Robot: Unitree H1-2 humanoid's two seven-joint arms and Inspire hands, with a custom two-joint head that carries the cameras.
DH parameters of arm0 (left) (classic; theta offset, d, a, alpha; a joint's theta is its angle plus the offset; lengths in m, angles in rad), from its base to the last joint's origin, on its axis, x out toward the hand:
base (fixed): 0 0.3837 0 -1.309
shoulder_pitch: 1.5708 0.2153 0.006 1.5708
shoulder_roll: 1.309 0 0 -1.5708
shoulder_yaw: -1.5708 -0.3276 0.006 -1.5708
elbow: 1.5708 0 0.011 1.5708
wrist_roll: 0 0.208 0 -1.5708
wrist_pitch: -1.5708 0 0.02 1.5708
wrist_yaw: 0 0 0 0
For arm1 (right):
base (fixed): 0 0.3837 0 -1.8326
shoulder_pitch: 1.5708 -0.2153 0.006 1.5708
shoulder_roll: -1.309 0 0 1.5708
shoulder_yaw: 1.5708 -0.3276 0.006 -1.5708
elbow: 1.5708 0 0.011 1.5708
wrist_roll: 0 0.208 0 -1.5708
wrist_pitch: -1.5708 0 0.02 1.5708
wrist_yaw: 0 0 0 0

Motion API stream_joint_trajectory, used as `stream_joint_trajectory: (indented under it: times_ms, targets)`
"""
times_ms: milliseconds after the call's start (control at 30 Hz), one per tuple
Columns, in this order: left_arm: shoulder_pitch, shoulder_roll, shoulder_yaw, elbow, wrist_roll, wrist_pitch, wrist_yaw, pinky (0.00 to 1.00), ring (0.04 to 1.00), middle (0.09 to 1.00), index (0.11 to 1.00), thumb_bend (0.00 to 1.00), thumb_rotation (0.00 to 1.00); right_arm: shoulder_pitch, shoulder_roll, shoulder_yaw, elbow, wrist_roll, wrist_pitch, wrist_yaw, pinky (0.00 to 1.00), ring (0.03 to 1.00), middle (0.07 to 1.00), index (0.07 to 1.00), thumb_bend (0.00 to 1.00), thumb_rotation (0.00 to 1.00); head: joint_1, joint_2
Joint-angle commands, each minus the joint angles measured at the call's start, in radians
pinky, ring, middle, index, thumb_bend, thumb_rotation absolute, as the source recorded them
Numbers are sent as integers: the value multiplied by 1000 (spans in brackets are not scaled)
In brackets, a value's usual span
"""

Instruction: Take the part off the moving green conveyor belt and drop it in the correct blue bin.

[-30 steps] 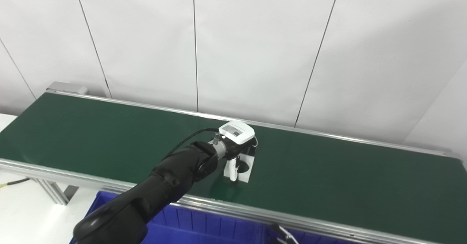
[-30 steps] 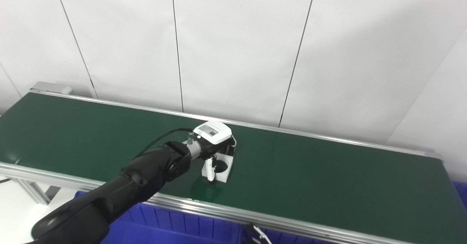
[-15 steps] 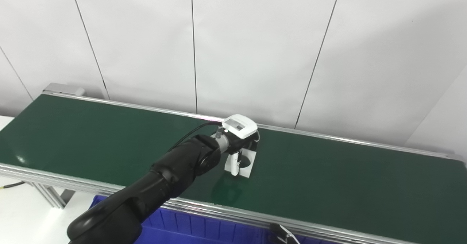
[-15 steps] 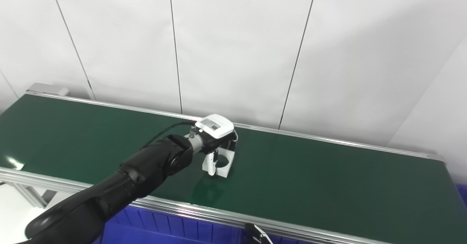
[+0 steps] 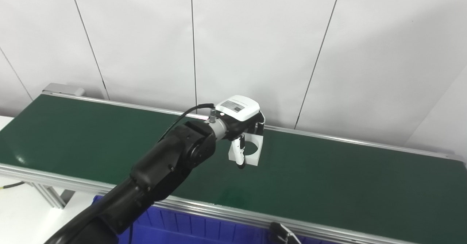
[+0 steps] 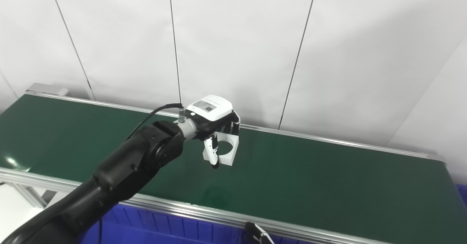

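The left hand (image 5: 243,127) grips the white part (image 5: 251,151) above the conveyor belt (image 5: 328,178); the blue bin (image 5: 204,229) lies nearer the robot, beyond the belt's near rail.

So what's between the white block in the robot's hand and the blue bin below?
Only bare green conveyor belt and its silver front rail, in both views, between white block and blue bin.
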Motion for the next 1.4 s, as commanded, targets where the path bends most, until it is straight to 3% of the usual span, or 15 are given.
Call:
stream_joint_trajectory:
  times_ms: [0,67,300,433,567,700,767,933,1367]
  targets:
    - [0,21,31,-85,-10,25,-21,213,358,446,533,495,0,-12,1,-13,-28,12,-36,20,728,798,903,846,932,402,6,15]
    - [34,32,47,-154,-10,44,-56,219,398,494,494,502,0,-11,2,-23,-35,19,-36,35,730,799,903,850,933,400,13,26]
    - [171,39,111,-321,-18,83,-98,187,402,499,489,504,0,0,5,-66,-74,35,-36,82,728,797,906,851,933,407,42,78]
    - [266,38,139,-401,-13,97,-92,233,396,505,489,503,0,12,5,-93,-114,45,-36,110,733,800,908,848,924,393,59,118]
    - [337,35,164,-449,-9,112,-101,302,363,475,551,494,0,21,9,-115,-147,55,-36,137,734,801,911,848,924,384,65,154]
    - [390,30,183,-477,-1,114,-99,308,358,463,558,493,0,26,14,-131,-173,57,-36,155,738,803,915,848,919,361,71,183]
    - [424,27,190,-487,8,117,-91,228,392,493,504,501,0,24,15,-137,-179,58,-36,164,741,804,918,852,913,358,70,195]
    - [484,29,198,-495,11,80,-55,213,394,506,489,502,0,27,25,-153,-198,68,-35,186,743,802,915,850,914,356,65,219]
    - [624,32,161,-455,73,28,8,292,362,477,556,494,0,31,42,-172,-217,56,-35,201,742,804,915,844,901,338,60,219]
